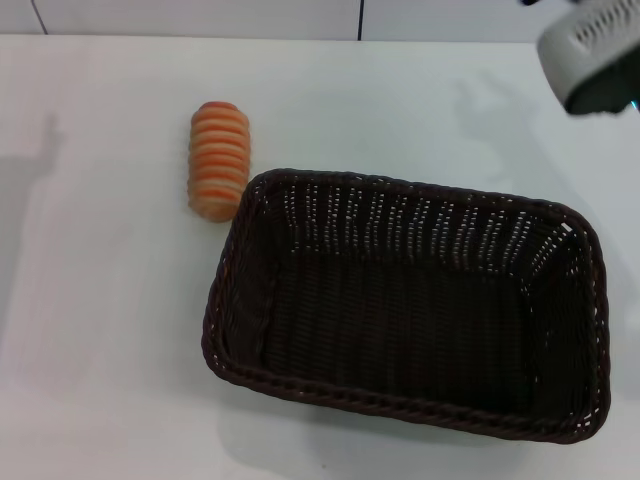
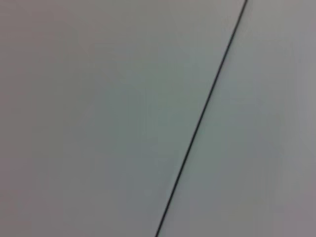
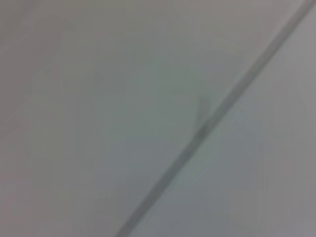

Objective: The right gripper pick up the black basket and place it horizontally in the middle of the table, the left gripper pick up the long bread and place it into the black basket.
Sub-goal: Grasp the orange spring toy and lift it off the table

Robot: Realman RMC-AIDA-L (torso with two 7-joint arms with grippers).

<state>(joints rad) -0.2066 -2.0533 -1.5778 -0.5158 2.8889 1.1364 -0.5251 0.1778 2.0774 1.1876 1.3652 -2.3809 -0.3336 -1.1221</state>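
The black basket (image 1: 236, 372) is a large dark woven rectangle lying lengthwise across the middle and right of the white table (image 1: 100, 300) in the head view, and it is empty. The long bread (image 1: 219, 160), with orange and tan ridges, lies on the table just beyond the basket's far left corner, close to its rim. A white and dark part of my right arm (image 1: 590, 50) shows blurred at the top right corner, raised above the table and apart from the basket. My left gripper is out of view. Both wrist views show neither basket nor bread.
The table's far edge meets a pale wall with a dark vertical seam (image 1: 360, 18). The left wrist view shows a plain pale surface with a thin dark seam (image 2: 197, 128). The right wrist view shows a similar blurred seam (image 3: 207, 123).
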